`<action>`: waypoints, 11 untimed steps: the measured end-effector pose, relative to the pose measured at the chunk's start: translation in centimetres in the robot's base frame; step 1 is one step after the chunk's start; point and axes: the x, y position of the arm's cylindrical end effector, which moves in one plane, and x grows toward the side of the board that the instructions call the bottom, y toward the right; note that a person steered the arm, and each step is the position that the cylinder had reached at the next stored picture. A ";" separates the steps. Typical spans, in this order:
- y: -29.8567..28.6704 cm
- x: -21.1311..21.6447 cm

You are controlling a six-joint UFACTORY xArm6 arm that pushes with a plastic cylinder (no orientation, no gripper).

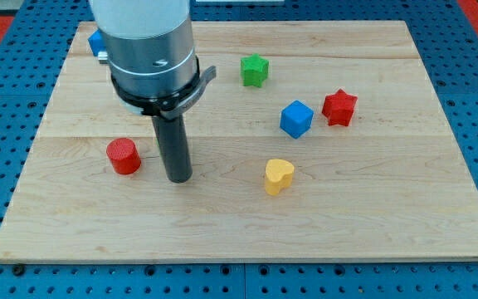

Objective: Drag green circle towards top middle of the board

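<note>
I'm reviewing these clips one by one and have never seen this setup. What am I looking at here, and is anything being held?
One camera looks down at a pale wooden board on a blue pegboard. The big grey cylinder is a robot arm ending in a dark rod; it has no hand, so nothing is held, it only pushes. My tip rests just right of the red round block, not clearly touching it. Also on the board: a yellow heart-shaped block, blue cube, red star-shaped block, green star-shaped block, and a blue block half hidden behind the arm. No green circle shows.

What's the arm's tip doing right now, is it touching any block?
My tip: no gripper, just a rod, holding nothing; it stands just to the view's right of the red cylinder, with a gap between. No green circle shows.
</note>
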 end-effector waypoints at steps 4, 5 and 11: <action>2.3 -4.8; -3.2 -6.8; 7.3 -22.7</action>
